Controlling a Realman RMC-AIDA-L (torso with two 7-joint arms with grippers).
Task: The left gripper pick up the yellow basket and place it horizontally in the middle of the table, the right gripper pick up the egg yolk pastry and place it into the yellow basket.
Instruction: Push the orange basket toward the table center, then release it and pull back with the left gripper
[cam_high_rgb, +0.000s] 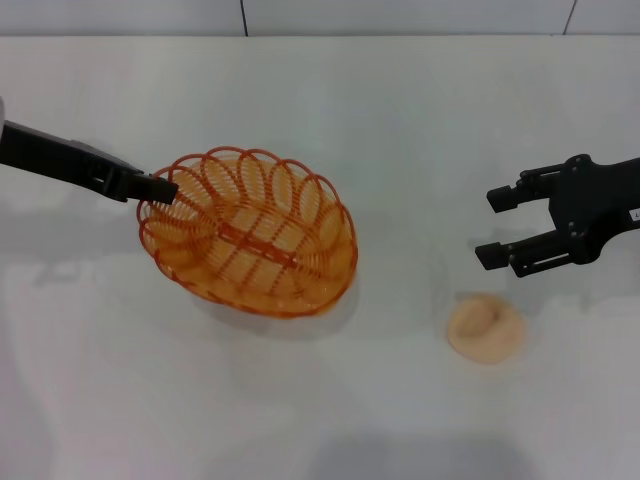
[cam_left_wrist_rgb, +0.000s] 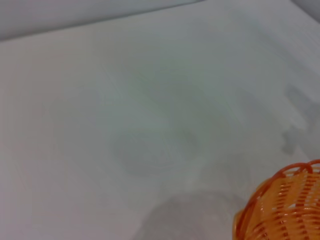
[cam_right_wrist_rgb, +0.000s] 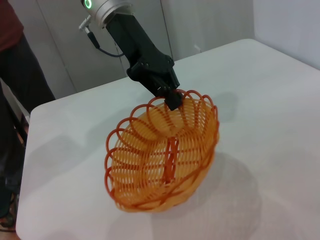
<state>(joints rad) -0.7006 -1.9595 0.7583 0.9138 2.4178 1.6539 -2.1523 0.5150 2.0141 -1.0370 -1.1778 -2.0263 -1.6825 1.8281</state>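
The yellow basket (cam_high_rgb: 250, 232) sat left of centre in the head view, tipped up off the table (cam_high_rgb: 330, 110) rather than lying flat — the right wrist view showed it tilted (cam_right_wrist_rgb: 165, 160), its open side turned toward that camera and a shadow on the tabletop below it. The left gripper (cam_high_rgb: 160, 188) reached in from the left edge of the head view and was clamped on the basket's looped rim at its upper left; in the right wrist view its black fingers (cam_right_wrist_rgb: 172, 100) pinched the rim at the top of the basket. The left wrist view caught only a corner of the basket (cam_left_wrist_rgb: 285, 210) at the lower right of the frame, over bare white tabletop.

The egg yolk pastry (cam_high_rgb: 485, 328) lay on the table at the lower right of the head view, well apart from the basket. Just above it, the right gripper (cam_high_rgb: 488, 225) hung with its two fingers spread, holding nothing and not touching the pastry.
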